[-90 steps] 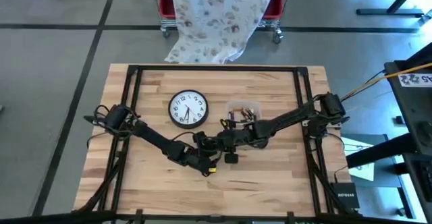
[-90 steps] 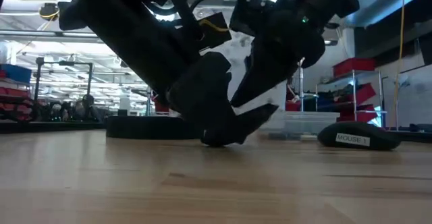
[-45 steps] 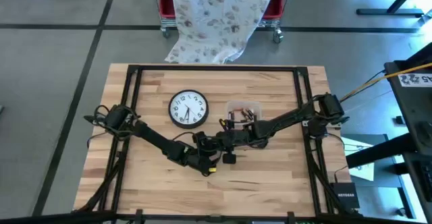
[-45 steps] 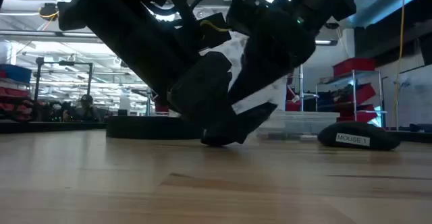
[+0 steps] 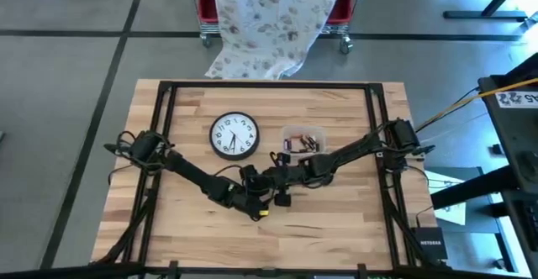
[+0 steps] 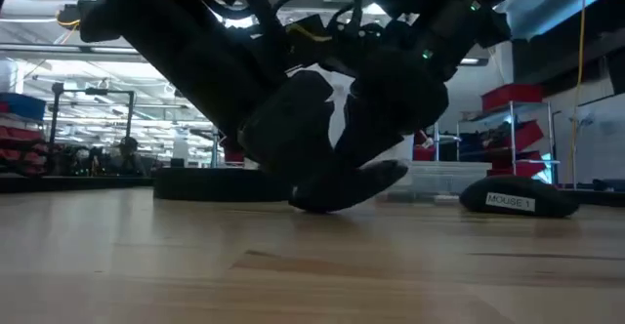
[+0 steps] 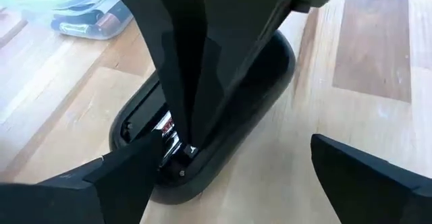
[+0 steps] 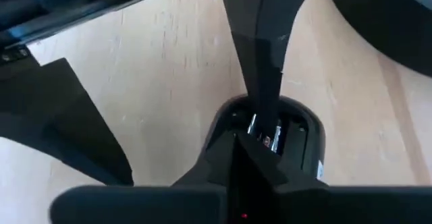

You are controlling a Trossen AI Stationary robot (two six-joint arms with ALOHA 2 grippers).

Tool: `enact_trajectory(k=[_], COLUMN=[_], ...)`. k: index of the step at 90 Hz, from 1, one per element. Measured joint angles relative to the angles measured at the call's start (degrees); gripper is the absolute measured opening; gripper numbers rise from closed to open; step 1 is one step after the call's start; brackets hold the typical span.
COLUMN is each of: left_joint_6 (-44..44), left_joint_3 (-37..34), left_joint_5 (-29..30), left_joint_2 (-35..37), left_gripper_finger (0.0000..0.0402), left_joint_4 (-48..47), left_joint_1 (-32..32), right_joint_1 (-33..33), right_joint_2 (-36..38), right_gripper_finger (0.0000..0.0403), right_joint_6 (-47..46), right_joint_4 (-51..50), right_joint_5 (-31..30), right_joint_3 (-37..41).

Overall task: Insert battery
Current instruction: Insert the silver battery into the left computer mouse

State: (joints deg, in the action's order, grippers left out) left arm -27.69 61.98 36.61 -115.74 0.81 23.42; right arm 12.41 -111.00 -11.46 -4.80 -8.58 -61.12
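A black mouse (image 7: 223, 109) lies on the table on its back, its battery bay open. A battery (image 7: 165, 125) with a red and silver label lies in the bay. My right gripper (image 8: 260, 126) is shut, and its tips reach down into the bay at the battery. My left gripper (image 7: 229, 183) is open, with one finger over the mouse's near end and the other over the bare table. Whether its finger (image 7: 128, 170) touches the mouse, I cannot tell. In the high view both grippers meet near the table's middle (image 5: 269, 191). My right gripper has its shut fingertips (image 7: 189, 143) on the battery's end (image 8: 270, 140) inside the mouse's bay. The fingers slant down from above and from the table's right. Whether they pinch the battery or only press on it, I cannot tell. The battery lies in the bay.
A round wall clock (image 5: 234, 136) lies face up behind the grippers. A clear box of batteries (image 5: 303, 139) stands to its right. A black domed piece marked MOUSE 1 (image 6: 508, 200) lies on the table to the right of the grippers.
My right gripper has come down and toward the left gripper, tipping lower over the mouse until its shut tips stand in the battery bay. The mouse has stayed on the table.
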Motion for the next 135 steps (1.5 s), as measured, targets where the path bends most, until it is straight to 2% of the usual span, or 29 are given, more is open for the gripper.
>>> enact_trajectory(k=[20, 35, 50, 62, 78, 93, 102, 121, 135], left_joint_6=[1.7, 3.3, 5.6, 7.9, 11.5, 6.5, 4.4, 6.1, 6.1], left_joint_3=[0.9, 2.8, 5.0, 7.3, 8.5, 8.5, 8.4, 5.4, 4.7], left_joint_5=[2.1, 1.8, 2.9, 3.5, 8.0, 8.2, 6.7, -0.6, -1.0], left_joint_2=[0.6, 1.0, 1.1, 1.1, 1.2, 1.2, 1.2, 1.3, 1.4], left_gripper_finger=[0.0354, 0.0354, 0.0354, 0.0354, 0.0354, 0.0354, 0.0354, 0.0354, 0.0354], left_joint_4=[-0.7, -0.9, -0.7, -0.6, -3.7, -12.9, -16.2, -11.8, -10.9], left_joint_1=[1.2, 2.0, 2.8, 3.8, 4.7, 2.5, 1.0, -1.3, -1.8], right_joint_1=[3.0, 6.4, 8.6, 9.5, 9.7, 8.2, 7.0, 5.0, 4.0], right_joint_2=[4.8, 10.4, 11.0, 10.6, 10.6, 10.6, 10.6, 10.6, 9.1], right_gripper_finger=[0.0, 0.0, 0.0008, 0.006, 0.0179, 0.0267, 0.0286, 0.0289, 0.0289], right_joint_6=[3.0, 4.4, 5.9, 7.7, 12.9, 19.1, 23.3, 32.4, 35.1], right_joint_4=[-3.1, -5.1, -7.2, -10.1, -10.1, -5.6, -0.3, 6.8, 9.2], right_joint_5=[-5.4, -5.4, -6.6, -6.7, -9.6, -13.9, -13.9, -11.0, -8.3], right_joint_3=[0.6, 0.5, 0.5, 0.5, 3.0, 7.0, 9.3, 12.1, 12.9])
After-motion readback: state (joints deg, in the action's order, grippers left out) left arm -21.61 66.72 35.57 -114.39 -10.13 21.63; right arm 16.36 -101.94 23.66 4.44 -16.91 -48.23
